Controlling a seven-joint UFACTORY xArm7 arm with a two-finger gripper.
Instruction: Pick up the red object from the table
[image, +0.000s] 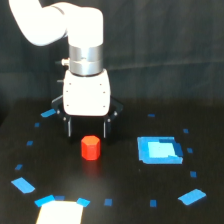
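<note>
Exterior view gives us a soft picture: the gripper (87, 135) hangs with its dark fingers (70, 127) spread apart, holding nothing. We see the red object (91, 147) on the table (125, 175), just below and between them. No writing is legible.
</note>
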